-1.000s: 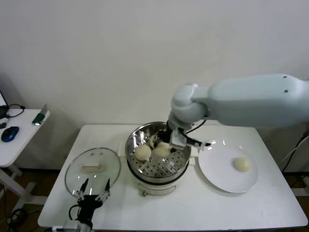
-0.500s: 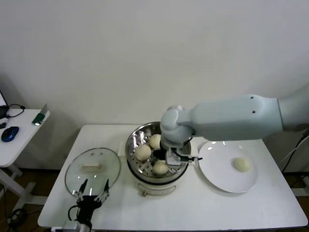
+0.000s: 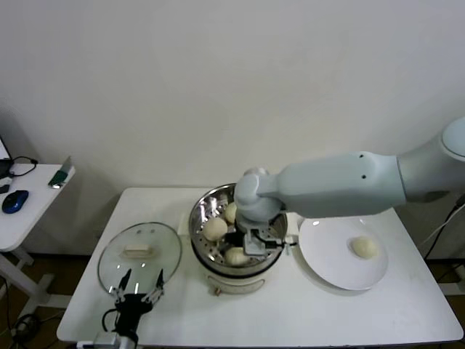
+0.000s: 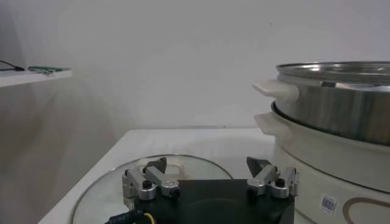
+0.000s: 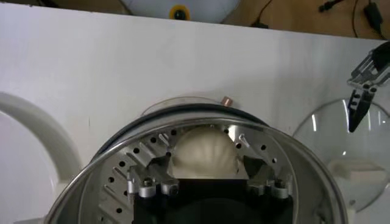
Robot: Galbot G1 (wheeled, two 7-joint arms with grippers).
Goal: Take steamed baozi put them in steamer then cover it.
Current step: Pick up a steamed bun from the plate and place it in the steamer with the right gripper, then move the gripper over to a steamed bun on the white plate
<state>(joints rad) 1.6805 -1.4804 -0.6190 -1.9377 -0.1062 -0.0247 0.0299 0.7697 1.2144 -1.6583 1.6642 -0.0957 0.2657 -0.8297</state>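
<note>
We see the right gripper (image 3: pixel 245 252) lowered inside the steamer (image 3: pixel 205 206), its jaws spread wide around a steamed baozi (image 5: pixel 202 153) that sits between them on the perforated tray. Two more baozi (image 3: pixel 215 229) lie on the tray just beyond the jaws, and a fourth bun (image 3: pixel 365 248) rests on the white plate (image 3: pixel 327 265), well apart from them. The left gripper (image 3: pixel 138 289) hangs with jaws spread wide just above the near edge of the cover (image 3: pixel 139 251), which lies flat on the worktop (image 3: pixel 305 313) beside the steamer.
</note>
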